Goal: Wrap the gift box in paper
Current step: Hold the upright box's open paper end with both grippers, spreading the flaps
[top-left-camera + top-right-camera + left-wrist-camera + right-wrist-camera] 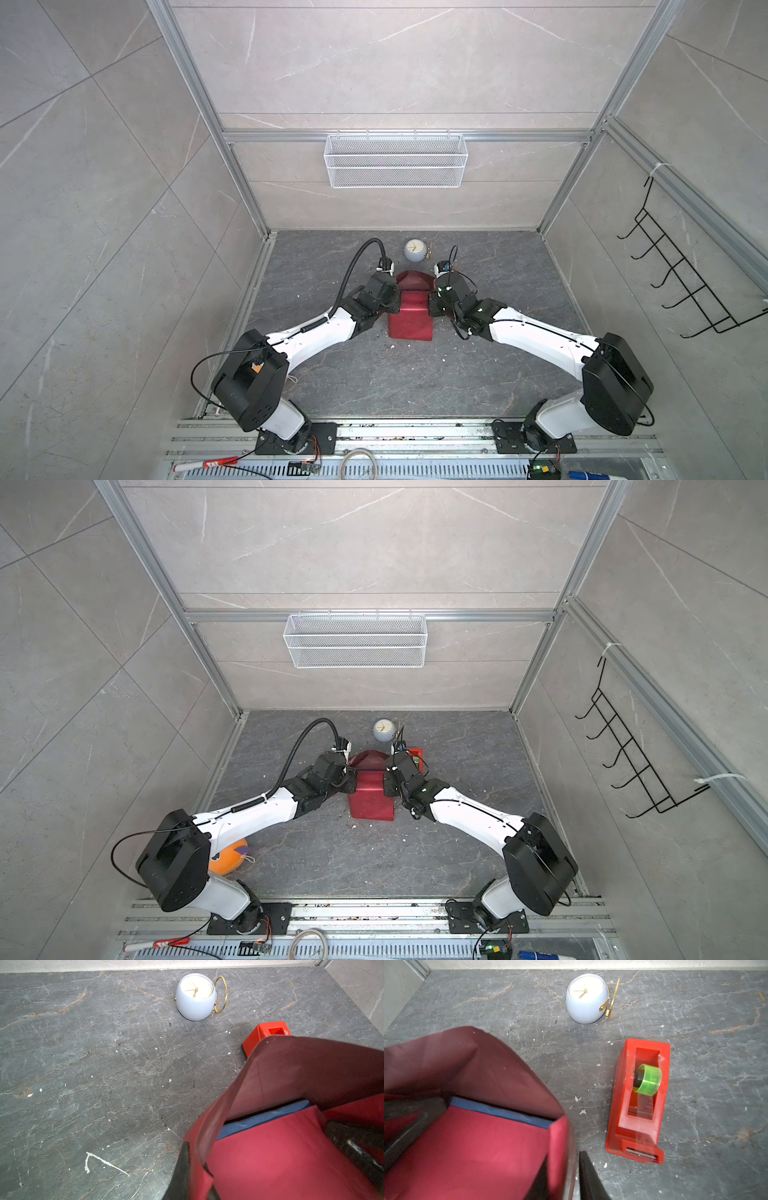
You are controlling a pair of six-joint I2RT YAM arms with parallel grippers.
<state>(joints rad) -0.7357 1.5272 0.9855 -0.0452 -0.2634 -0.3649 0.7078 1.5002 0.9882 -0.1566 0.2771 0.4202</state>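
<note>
The paper (409,316) (371,800), maroon with a shiny red face, lies folded over the gift box at mid-table. Only a blue strip of the gift box (259,1120) (500,1111) shows, at the open far end. There a far flap of the paper (411,280) stands up in a peak. My left gripper (395,296) (353,777) (196,1159) is shut on the paper's left side flap. My right gripper (432,300) (385,781) (563,1157) is part open at the right side flap, with one finger on each side of it.
A red tape dispenser (641,1101) (261,1036) with a green roll lies just right of the far end. A pale blue clock (414,250) (586,999) stands behind. An orange ball (228,858) sits under the left arm. A wire basket (395,160) hangs on the back wall.
</note>
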